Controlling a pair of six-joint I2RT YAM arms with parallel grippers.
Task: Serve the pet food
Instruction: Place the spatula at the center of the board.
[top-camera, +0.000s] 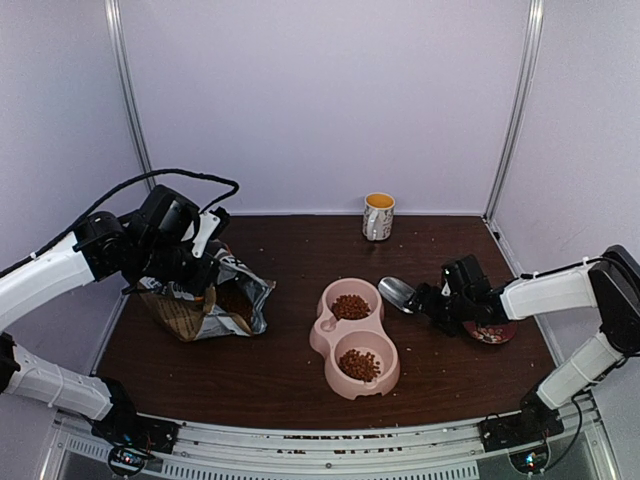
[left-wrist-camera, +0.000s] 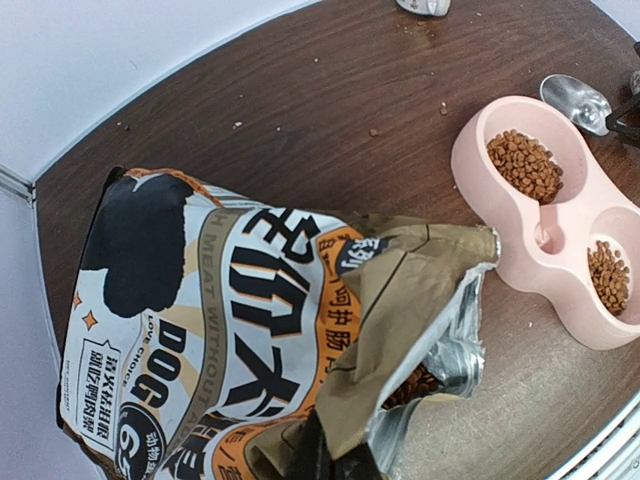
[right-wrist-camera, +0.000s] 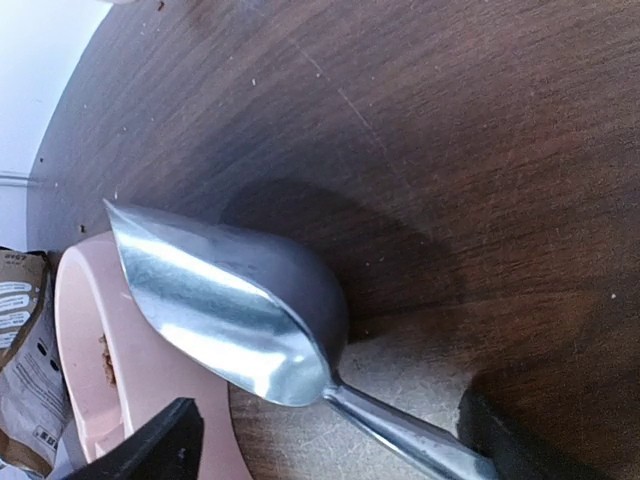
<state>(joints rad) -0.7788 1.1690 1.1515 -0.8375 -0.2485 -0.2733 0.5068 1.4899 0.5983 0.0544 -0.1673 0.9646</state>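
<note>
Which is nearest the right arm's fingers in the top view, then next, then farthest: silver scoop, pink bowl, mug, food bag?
1. The silver scoop, just beside the right fingers.
2. The pink bowl, mid-table.
3. The mug, at the back.
4. The food bag, far left.

We find the pink plastic double bowl (top-camera: 318, 340) at mid-frame, with round reddish-brown kibble pellets (top-camera: 351, 306) in both wells. The crumpled foil dog-food bag (top-camera: 205, 305) lies to its left, the metal scoop (top-camera: 397, 291) just right of it, and the ceramic mug (top-camera: 378, 216) behind, at upper centre.
</note>
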